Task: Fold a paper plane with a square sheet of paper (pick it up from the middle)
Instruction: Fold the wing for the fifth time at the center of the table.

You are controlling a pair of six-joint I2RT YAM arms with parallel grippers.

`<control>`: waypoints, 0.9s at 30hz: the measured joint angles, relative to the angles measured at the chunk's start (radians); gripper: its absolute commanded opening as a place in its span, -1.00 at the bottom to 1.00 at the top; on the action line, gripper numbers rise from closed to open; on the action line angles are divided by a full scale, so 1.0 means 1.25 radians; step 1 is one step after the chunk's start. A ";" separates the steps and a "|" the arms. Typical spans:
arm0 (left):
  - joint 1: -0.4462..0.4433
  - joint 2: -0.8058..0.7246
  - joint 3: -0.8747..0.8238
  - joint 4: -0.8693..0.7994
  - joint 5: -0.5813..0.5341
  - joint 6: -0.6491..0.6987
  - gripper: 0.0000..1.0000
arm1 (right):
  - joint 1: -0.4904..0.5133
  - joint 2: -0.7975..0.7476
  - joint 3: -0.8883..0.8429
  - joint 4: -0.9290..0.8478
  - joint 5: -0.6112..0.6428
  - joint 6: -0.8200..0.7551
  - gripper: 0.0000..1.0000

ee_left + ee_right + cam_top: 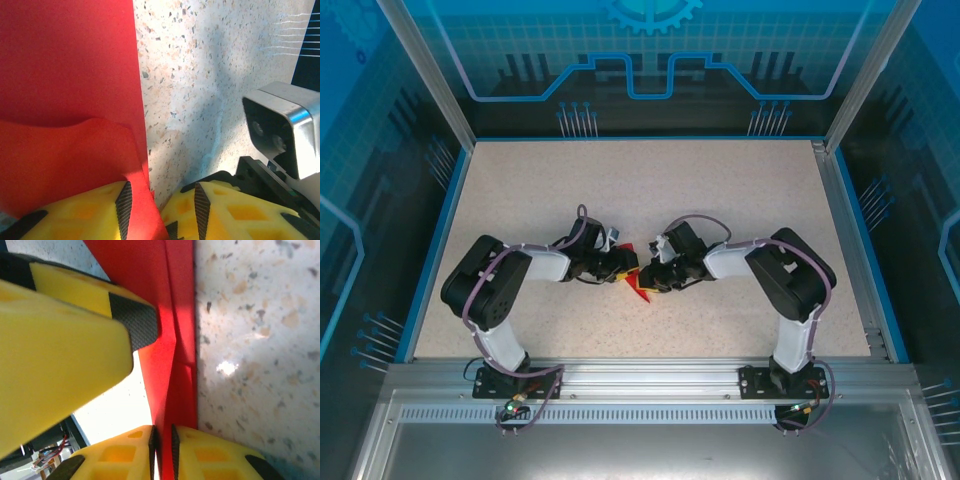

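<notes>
Where the two arms meet at the middle of the speckled beige worktop (740,200), a thin bright red paper sheet (638,288), creased into overlapping layers, lies between the two yellow-fingered pincers. From above, only a small red patch of it shows under the fingertips.

Right pincer (655,277): the right wrist view shows its black pads (154,442) pressed almost together at (163,432), with a standing fold of the paper sheet (180,315) loose between them. The fold runs straight away from the pincer, and one long edge rests on the worktop.

Left pincer (618,266): in the left wrist view the jaws stand apart at (161,192). A straight edge of the paper sheet (65,75) passes into the gap, close against the left-hand pad (123,205). The other pad is clear of the paper, so nothing is clamped. A curled upper layer bulges just ahead of that finger. One yellow finger of this pincer (65,355) also shows in the right wrist view, its pad tip against the red fold.

The silver-and-black wrist camera (282,127) of the right arm sits just beside the left pincer.

Arm pose: both arms are bent sharply at the elbow and held low, with forearms pointing inward and wrists nearly tip to tip over the paper.
</notes>
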 measured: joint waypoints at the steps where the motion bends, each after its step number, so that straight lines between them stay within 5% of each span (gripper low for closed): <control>1: 0.000 0.000 0.000 0.000 0.000 0.000 -0.18 | 0.000 -0.006 0.000 -0.009 0.000 -0.004 -0.64; 14: 0.000 0.000 0.001 -0.006 0.006 0.003 -0.18 | 0.014 0.001 -0.001 -0.051 0.013 -0.052 -0.88; 27: -0.001 0.001 0.005 -0.015 0.007 0.004 -0.18 | 0.024 -0.024 -0.002 -0.093 0.020 -0.069 -0.64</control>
